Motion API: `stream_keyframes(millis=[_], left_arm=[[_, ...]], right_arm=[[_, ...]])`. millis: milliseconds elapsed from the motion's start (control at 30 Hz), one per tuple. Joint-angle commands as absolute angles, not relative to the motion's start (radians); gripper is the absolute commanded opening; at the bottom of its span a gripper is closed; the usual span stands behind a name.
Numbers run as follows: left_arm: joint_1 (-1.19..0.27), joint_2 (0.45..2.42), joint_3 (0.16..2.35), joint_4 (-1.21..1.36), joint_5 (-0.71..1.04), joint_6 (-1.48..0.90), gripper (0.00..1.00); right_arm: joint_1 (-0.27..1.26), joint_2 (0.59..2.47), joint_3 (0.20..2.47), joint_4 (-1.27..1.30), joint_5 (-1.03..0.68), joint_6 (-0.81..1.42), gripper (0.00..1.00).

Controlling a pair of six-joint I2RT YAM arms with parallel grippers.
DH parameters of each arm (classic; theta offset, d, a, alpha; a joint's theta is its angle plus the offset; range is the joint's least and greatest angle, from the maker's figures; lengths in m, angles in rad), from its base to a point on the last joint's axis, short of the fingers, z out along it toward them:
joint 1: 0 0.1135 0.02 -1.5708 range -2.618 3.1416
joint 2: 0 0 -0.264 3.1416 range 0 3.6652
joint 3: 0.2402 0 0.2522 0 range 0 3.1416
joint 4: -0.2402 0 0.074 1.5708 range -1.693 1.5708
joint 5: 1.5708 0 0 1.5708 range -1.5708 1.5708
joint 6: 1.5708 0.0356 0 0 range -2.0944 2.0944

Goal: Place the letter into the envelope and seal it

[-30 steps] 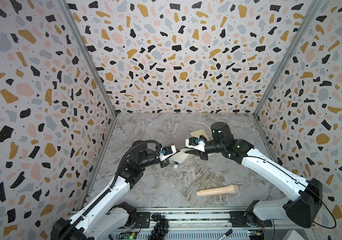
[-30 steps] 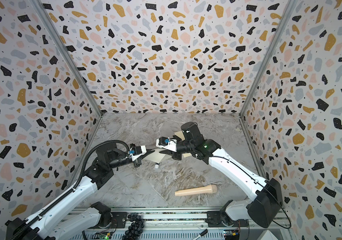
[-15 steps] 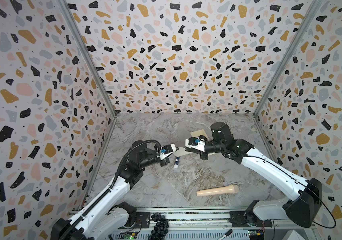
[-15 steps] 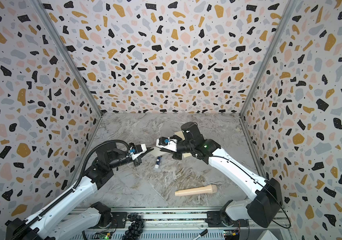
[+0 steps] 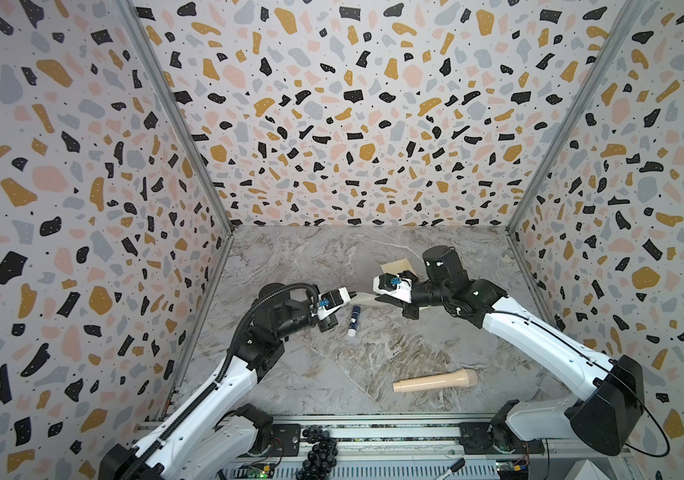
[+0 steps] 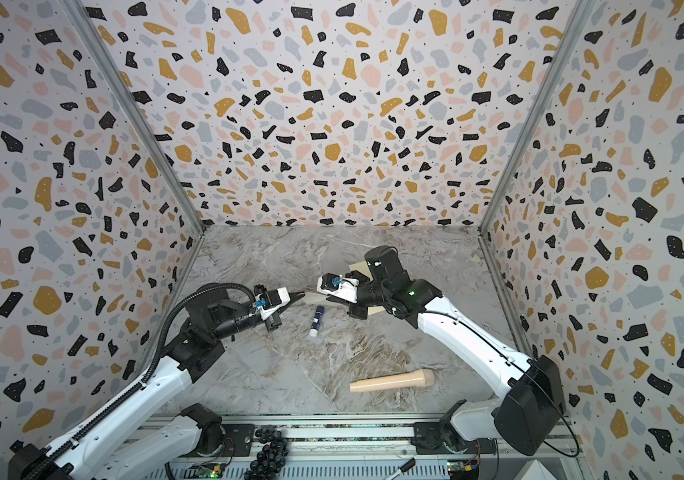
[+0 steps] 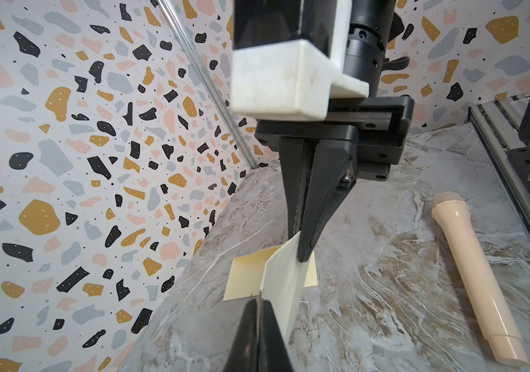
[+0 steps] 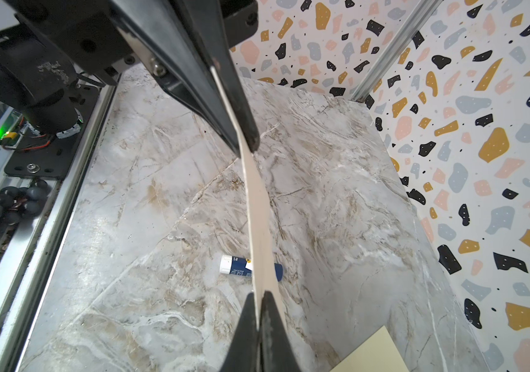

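The letter (image 5: 364, 297) (image 6: 314, 297), a tan sheet, hangs in the air at mid-table, stretched between both grippers. My left gripper (image 5: 354, 296) (image 7: 258, 301) is shut on one edge of it. My right gripper (image 5: 376, 297) (image 8: 258, 298) is shut on the opposite edge, and in the right wrist view the letter (image 8: 257, 209) shows nearly edge-on. The pale yellow envelope (image 5: 396, 266) (image 7: 245, 273) lies flat on the table behind the letter, partly hidden under the right arm in both top views. A corner of the envelope (image 8: 376, 354) shows in the right wrist view.
A blue and white glue stick (image 5: 354, 321) (image 8: 234, 267) lies on the marble table right below the letter. A beige microphone (image 5: 435, 381) (image 7: 469, 273) lies near the front right. Dark grapes (image 5: 317, 446) sit on the front rail. Terrazzo walls close in three sides.
The right gripper has shut on the letter's free edge. The sheet, which hung down wide over the glue stick, now runs taut and thin between the grippers, uncovering the glue stick.
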State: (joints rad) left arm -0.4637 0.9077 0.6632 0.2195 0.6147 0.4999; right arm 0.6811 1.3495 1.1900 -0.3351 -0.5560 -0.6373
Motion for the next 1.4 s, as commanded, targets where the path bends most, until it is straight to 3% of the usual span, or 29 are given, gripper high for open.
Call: stream_keyframes(millis=[0,600,867,1000,1100,1200,1367], left_arm=[[-0.460,0.888,0.652,0.285,0.597,0.487,0.00],[-0.459,0.858,0.636,0.302,0.443,0.484,0.00],[-0.460,0.865,0.637,0.292,0.551,0.503,0.00],[-0.459,0.870,0.643,0.259,0.615,0.538,0.47],[-0.459,0.880,0.645,0.258,0.664,0.549,0.64],[-0.460,0.895,0.650,0.228,0.693,0.551,0.74],[-0.459,0.904,0.663,0.181,0.680,0.581,0.79]], right_arm=[[0.667,1.341,1.177,-0.336,-0.539,-0.643,0.07],[0.626,1.334,1.111,-0.322,-0.512,-0.655,0.04],[0.623,1.336,1.113,-0.316,-0.522,-0.663,0.00],[0.625,1.329,1.116,-0.322,-0.494,-0.688,0.00],[0.636,1.324,1.124,-0.339,-0.478,-0.722,0.00],[0.677,1.320,1.126,-0.355,-0.412,-0.776,0.00],[0.749,1.323,1.114,-0.380,-0.274,-0.887,0.00]])
